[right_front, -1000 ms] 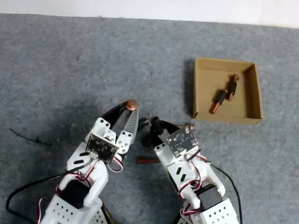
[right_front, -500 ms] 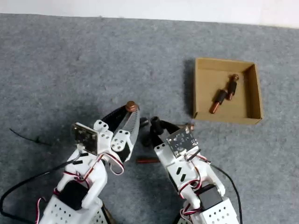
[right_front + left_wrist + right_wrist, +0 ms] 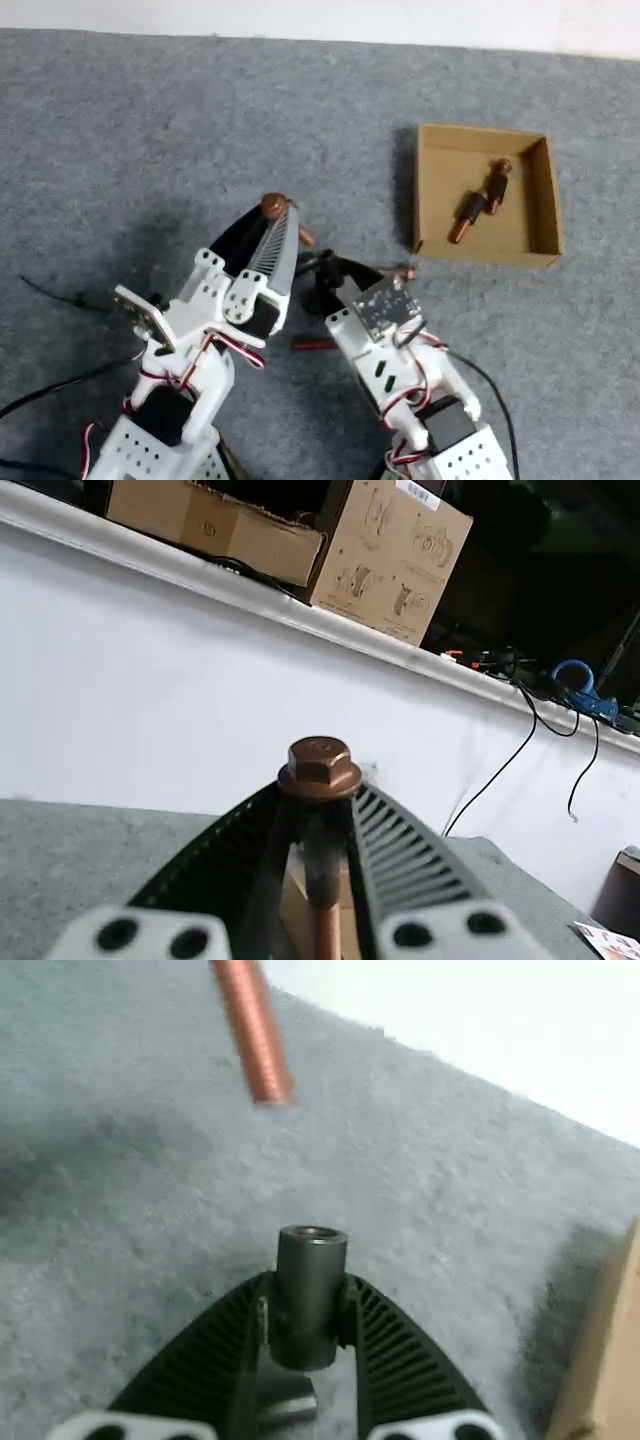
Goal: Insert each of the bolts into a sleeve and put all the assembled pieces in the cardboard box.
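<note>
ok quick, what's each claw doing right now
left claw: closed, holding a bolt
right claw: closed, holding a sleeve

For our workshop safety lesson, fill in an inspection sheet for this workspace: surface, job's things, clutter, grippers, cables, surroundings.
Surface: grey felt mat.
Job's things: cardboard box holding two assembled pieces; loose bolt lying on the mat between the arms.
Clutter: thin black strand on the mat beside the left arm.
Grippers: left gripper shut on a bolt; right gripper shut on a sleeve.
Cables: wires looped on both arms.
Surroundings: white wall; cartons on a ledge above it.
</note>
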